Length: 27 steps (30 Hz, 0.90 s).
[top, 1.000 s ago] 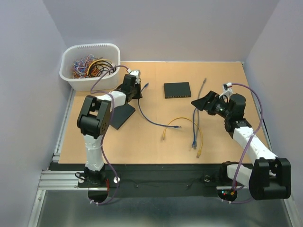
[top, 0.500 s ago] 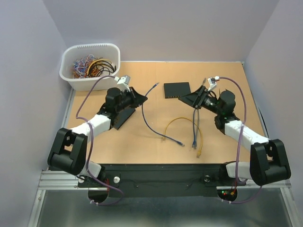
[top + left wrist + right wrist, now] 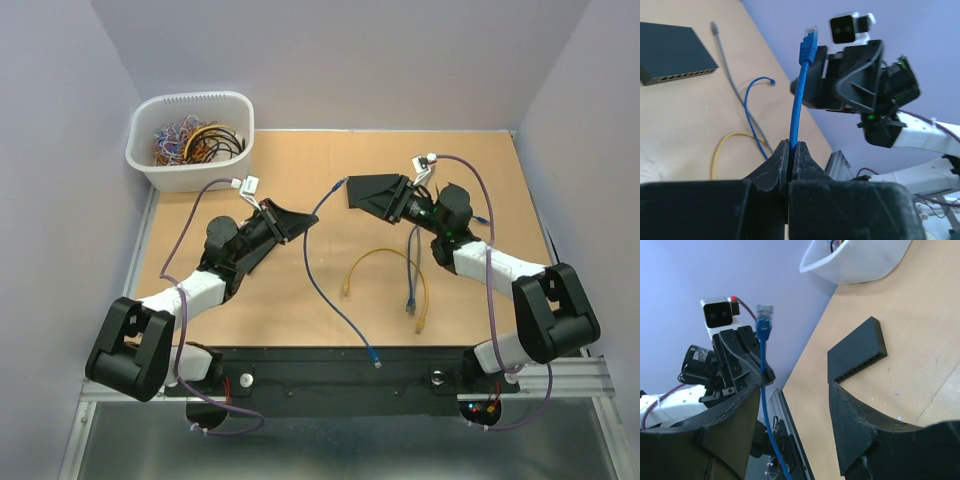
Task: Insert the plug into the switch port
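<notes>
Left claw (image 3: 790,150): my matte black wedge jaws, closed tight on a thin round blue cable (image 3: 795,107). The cable rises to its ribbed plug (image 3: 809,42), clear-tipped, aloft at upper centre.

Right claw (image 3: 795,387): my blunt black fingers parted, holding nothing.

Switch (image 3: 672,52): flat black box with a row of ports, upper left on the tan table (image 3: 675,115).
</notes>
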{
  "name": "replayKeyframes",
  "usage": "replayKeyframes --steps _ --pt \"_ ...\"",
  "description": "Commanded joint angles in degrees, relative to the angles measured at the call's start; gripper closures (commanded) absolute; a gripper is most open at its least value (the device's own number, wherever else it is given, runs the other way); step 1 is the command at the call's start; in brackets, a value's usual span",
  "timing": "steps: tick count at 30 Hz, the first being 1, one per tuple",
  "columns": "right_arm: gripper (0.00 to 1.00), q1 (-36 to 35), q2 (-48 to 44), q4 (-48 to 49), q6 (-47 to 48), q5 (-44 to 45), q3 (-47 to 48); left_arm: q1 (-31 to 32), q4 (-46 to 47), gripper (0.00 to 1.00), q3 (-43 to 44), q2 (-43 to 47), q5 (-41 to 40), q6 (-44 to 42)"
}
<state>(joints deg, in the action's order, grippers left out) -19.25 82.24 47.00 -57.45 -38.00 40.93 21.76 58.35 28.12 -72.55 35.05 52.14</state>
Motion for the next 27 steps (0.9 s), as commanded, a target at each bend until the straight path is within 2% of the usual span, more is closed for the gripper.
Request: replayKeyframes --steps 1,6,10,14,21,24,27 --pt "0.39 -1.85 1.17 5.73 -0.38 2.14 3.72 0.30 12.65 1.00 -2.19 1.28 3.36 6.92" --pt "0.45 -3.95 2.66 6.96 0.32 2.31 5.39 0.48 18.98 1.00 -4.03 -0.48 3.98 11.04" --pt "0.45 -5.27 2.75 7.84 1.20 3.37 5.65 0.65 22.15 1.00 -4.56 -2.24 4.33 12.81" --pt "0.45 -6.15 2.93 8.02 1.55 4.33 6.27 0.92 23.21 1.00 -4.48 -3.29 4.42 13.34" --pt "0.51 -7.12 3.89 8.02 1.46 6.35 7.50 1.53 23.74 1.00 -4.48 -3.03 3.98 13.69" --pt "0.62 -7.65 4.94 8.02 1.55 6.62 8.20 1.88 23.74 1.00 -4.39 -3.12 3.89 13.52" --pt "0.68 -8.35 6.27 8.02 1.55 6.71 9.17 2.15 23.83 1.00 -4.56 -3.30 3.71 13.43"
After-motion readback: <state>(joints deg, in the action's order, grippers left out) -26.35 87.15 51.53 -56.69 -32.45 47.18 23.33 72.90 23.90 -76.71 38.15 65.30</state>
